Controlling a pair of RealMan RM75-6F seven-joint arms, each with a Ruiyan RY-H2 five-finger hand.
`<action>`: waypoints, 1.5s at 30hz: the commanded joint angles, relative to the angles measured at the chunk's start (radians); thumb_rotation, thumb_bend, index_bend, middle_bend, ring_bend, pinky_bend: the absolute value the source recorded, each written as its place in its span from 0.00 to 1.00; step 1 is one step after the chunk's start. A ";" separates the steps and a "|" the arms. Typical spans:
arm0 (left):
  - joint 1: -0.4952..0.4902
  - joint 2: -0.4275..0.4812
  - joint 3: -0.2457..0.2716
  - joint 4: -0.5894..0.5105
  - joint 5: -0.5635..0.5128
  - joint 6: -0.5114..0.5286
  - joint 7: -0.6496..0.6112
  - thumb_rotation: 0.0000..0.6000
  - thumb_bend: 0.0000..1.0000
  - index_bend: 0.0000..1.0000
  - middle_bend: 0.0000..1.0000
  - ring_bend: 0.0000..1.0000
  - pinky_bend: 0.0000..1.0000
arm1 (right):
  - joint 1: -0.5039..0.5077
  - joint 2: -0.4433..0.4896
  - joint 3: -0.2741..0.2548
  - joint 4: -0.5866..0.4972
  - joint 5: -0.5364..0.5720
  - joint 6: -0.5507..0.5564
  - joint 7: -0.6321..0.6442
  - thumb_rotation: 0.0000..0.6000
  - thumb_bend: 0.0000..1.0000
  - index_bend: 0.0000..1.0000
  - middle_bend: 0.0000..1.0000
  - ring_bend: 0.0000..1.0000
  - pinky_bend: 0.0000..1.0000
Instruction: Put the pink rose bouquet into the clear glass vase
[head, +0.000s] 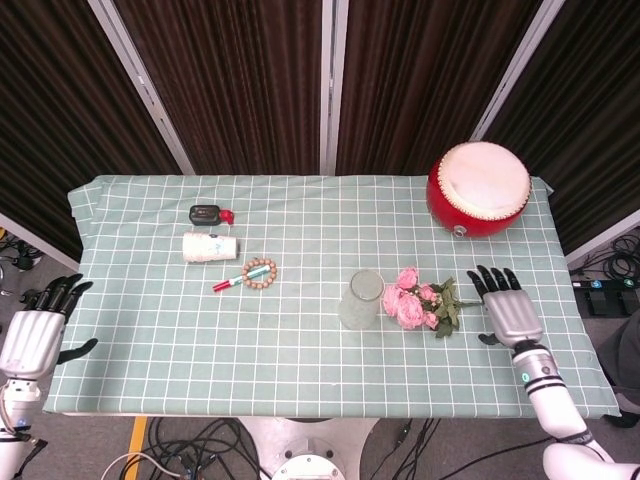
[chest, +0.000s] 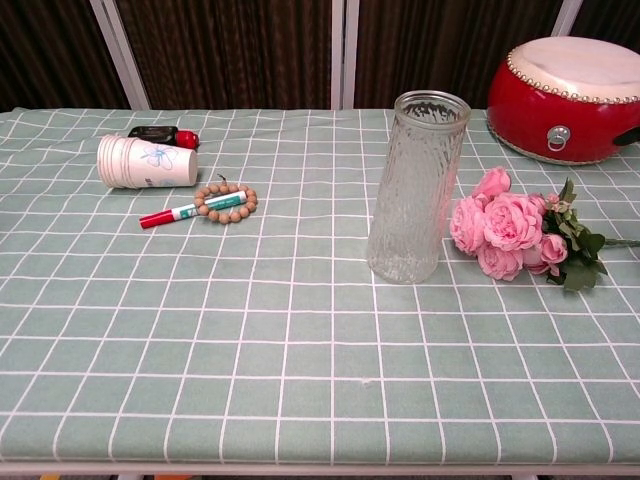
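The pink rose bouquet (head: 418, 301) (chest: 515, 232) lies flat on the checked cloth, blooms toward the vase, thin stem pointing right. Just left of it stands the clear glass vase (head: 360, 299) (chest: 415, 189), upright and holding nothing. My right hand (head: 507, 309) hovers over the table's right side, fingers spread, over the stem end; it holds nothing. Only a dark fingertip of it shows at the chest view's right edge. My left hand (head: 36, 331) hangs off the table's left edge, fingers apart, holding nothing.
A red drum (head: 478, 189) (chest: 569, 96) stands at the back right. On the left lie a paper cup (head: 209, 247) (chest: 146, 162), a bead bracelet (head: 260, 272) (chest: 225, 202), a marker (head: 237, 280) (chest: 190, 210) and a small black-and-red device (head: 209, 213).
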 joint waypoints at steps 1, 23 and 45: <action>0.004 0.005 -0.001 -0.001 -0.006 0.003 -0.002 1.00 0.00 0.18 0.12 0.11 0.29 | 0.073 -0.056 0.011 0.011 0.090 -0.061 -0.064 1.00 0.00 0.00 0.00 0.00 0.00; 0.021 0.005 -0.005 0.039 -0.026 0.006 -0.056 1.00 0.00 0.18 0.12 0.11 0.29 | 0.223 -0.241 -0.039 0.168 0.275 -0.070 -0.152 1.00 0.00 0.15 0.00 0.00 0.00; 0.027 -0.001 -0.003 0.061 -0.026 0.003 -0.077 1.00 0.00 0.18 0.12 0.11 0.29 | 0.204 -0.285 -0.062 0.251 0.134 0.006 -0.021 1.00 0.06 0.70 0.09 0.00 0.00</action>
